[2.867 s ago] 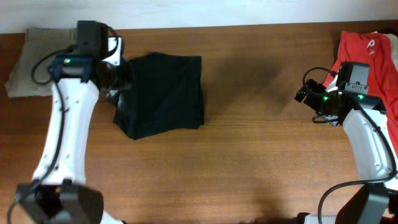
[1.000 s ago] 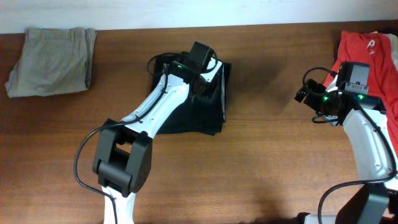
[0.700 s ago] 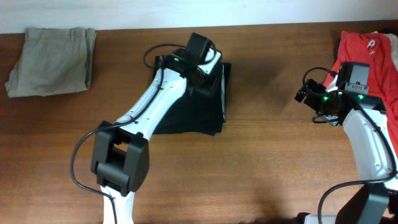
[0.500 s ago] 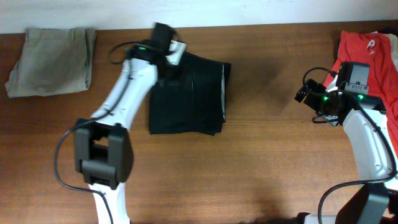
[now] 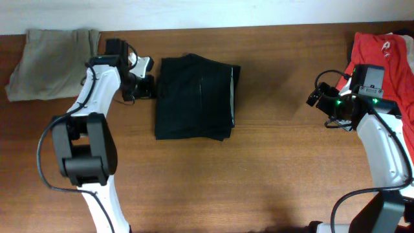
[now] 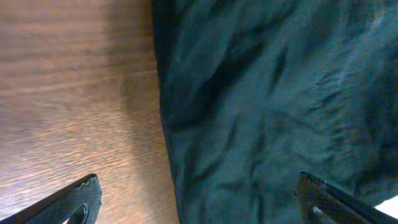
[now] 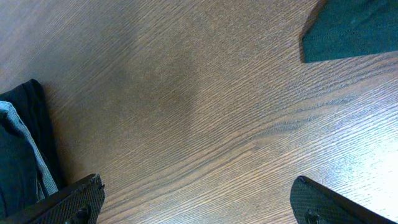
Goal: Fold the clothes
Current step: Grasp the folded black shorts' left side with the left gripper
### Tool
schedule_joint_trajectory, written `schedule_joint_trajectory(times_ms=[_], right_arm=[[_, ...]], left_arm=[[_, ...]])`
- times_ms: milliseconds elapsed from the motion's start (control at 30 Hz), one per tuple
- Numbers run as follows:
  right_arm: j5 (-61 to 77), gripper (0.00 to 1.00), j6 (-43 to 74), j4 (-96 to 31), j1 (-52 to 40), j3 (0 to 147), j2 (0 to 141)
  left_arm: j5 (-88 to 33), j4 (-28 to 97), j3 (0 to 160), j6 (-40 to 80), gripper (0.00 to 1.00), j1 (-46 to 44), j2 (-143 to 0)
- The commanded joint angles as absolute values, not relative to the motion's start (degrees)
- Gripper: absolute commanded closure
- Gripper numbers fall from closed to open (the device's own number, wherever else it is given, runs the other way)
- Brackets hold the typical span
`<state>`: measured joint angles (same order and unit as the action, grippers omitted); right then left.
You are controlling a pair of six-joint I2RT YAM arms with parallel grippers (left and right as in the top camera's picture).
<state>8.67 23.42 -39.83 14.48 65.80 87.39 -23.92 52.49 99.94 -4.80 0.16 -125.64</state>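
Note:
The black shorts (image 5: 194,97) lie folded flat at mid-table, their white stripe (image 5: 231,90) along the right edge. My left gripper (image 5: 145,86) stands open just left of them and holds nothing. In the left wrist view the dark cloth (image 6: 267,106) fills the right side, and the left gripper (image 6: 199,202) spans its edge with bare wood under the left finger. The khaki shorts (image 5: 55,61) lie folded at the far left. The red-and-white top (image 5: 388,61) lies at the far right. My right gripper (image 5: 317,97) hangs open over bare wood, seen empty as the right gripper (image 7: 199,199).
The wooden table (image 5: 272,168) runs wide between the black shorts and the right arm. In the right wrist view a corner of dark cloth (image 7: 354,28) shows at the top right, and a dark cloth with a pale strip (image 7: 22,155) at the left edge.
My left gripper opened, let go of the black shorts and drew back left from above them to beside their left edge. The shorts now lie folded. The right arm has not moved.

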Motion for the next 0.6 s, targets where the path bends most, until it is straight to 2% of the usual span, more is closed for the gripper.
schedule_joint_trajectory(times_ms=[0, 267, 567], right_arm=[[8.4, 0.01, 23.4, -39.7, 14.3, 66.2, 87.5], [8.4, 0.01, 23.4, -39.7, 14.3, 66.2, 87.5], [8.4, 0.01, 23.4, -39.7, 14.3, 66.2, 87.5]], left_arm=[[-25.7, 51.9, 99.5, -5.9, 0.01, 0.3, -127.1], [-25.8, 51.9, 99.5, -5.9, 0.01, 0.3, -129.8], [-33.4, 51.7, 99.4, -6.0, 0.01, 0.1, -132.5]])
